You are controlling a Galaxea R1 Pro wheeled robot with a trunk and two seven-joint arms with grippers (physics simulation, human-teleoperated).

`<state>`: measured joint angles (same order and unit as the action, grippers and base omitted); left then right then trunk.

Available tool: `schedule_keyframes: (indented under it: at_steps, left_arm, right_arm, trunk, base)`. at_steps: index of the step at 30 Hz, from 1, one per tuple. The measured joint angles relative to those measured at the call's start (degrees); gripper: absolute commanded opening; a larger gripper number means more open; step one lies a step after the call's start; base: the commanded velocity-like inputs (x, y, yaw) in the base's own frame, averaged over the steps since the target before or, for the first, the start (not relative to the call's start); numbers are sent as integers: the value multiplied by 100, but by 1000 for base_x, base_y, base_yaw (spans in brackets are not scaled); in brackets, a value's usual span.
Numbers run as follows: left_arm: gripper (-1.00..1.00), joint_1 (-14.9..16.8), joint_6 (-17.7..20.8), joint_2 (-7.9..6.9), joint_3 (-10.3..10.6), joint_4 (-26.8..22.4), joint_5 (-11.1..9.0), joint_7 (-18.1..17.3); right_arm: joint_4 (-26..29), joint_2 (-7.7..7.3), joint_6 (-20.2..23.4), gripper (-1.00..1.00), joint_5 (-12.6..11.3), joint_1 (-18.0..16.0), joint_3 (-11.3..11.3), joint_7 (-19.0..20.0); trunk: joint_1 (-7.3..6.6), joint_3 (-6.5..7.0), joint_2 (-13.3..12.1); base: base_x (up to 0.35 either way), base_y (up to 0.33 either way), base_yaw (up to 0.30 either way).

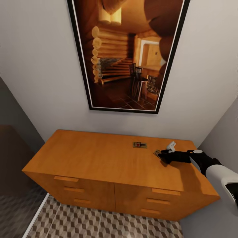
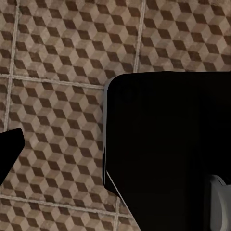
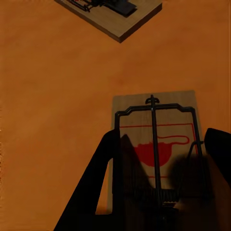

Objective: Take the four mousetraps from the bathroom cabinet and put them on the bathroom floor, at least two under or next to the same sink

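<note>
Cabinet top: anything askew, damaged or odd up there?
Nothing stands out. Two mousetraps lie flat on the cabinet: one alone, the other between the right gripper's open fingers. Both look intact.

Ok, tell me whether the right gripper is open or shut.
Open: the right gripper's fingers straddle a mousetrap lying flat on the cabinet.

Head view: the cabinet [image 1: 112, 165] is seen from above and in front, looking down and forward at the wall and framed picture [image 1: 127, 54]; a strip of bathroom floor [image 1: 99, 223] is included at the bottom edge.

Left wrist view: the bathroom floor [image 2: 57, 72] is faced straight down, fairly near.

Right wrist view: the cabinet top [image 3: 53, 110] is viewed very close. Two mousetraps are shared with the head view: the near mousetrap [image 3: 156, 144] [image 1: 157, 152] and the far mousetrap [image 3: 115, 12] [image 1: 139, 144].
</note>
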<state>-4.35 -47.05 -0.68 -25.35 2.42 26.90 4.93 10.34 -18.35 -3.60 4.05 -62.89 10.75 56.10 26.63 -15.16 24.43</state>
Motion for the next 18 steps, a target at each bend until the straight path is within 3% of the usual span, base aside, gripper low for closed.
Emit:
schedule_keyframes:
  at_steps: [18]
  left_arm:
    - [100, 0, 0, 0, 0, 0, 0, 0]
  right_arm:
    - [0, 0, 0, -100, -4, 0, 0, 1]
  trunk:
    - [0, 171, 0]
  base:
    - [0, 0, 0]
